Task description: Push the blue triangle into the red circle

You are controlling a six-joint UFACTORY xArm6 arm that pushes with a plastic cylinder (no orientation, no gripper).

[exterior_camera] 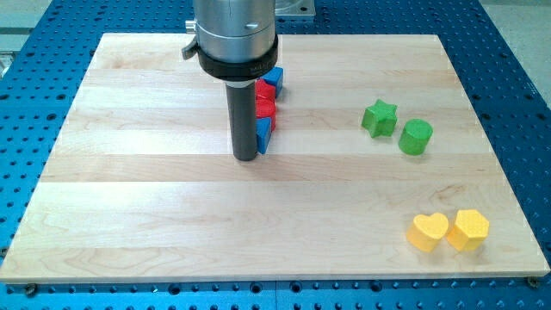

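My tip (246, 158) stands on the pale wooden desk (155, 224), touching the left side of the small blue triangle block (264, 133). There is no hand, only the dark rod. Above the triangle I count two red blocks (265, 97), shapes partly hidden, and one more blue block (273, 80) near the top edge. At the right stand a green star (379, 118) and a green cylinder (416, 137); a yellow heart (428, 232) and a yellow hexagon (467, 229) lie near the bottom right corner. The left half is open.

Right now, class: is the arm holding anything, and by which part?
Nothing is held. My tip only stands beside the blue triangle, at its left; contact cannot be told.
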